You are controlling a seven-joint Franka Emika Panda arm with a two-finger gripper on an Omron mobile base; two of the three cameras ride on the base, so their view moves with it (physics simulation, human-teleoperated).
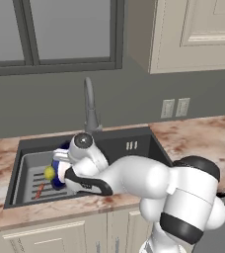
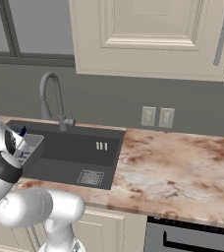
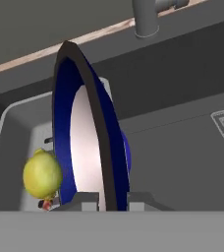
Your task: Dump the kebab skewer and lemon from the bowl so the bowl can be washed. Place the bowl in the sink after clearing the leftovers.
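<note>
The marbled worktop (image 1: 203, 136) carries the dark sink (image 1: 129, 143), with the faucet (image 1: 90, 106) behind it and a lighter grey slatted rack (image 1: 28, 178) filling the sink's left half. Over that rack the white arm holds the bowl (image 3: 87, 147) tipped right up on edge, white inside facing the rack. The lemon (image 3: 42, 174) sits just at the bowl's lower lip above the rack, and seems about to drop or to have just dropped. The kebab skewer (image 1: 39, 190) lies on the rack's slats below it.

This looks like the dumping step, nearly finished. To do it well, the bowl should stay steeply tilted until the lemon is plainly clear of the rim, then be levelled and carried across to the open dark basin near the drain (image 2: 90, 177), without clipping the rack's wall.

The tool (image 3: 111, 199) is pinched on the bowl's dark rim, one finger on each side, closed to the rim's thickness.
</note>
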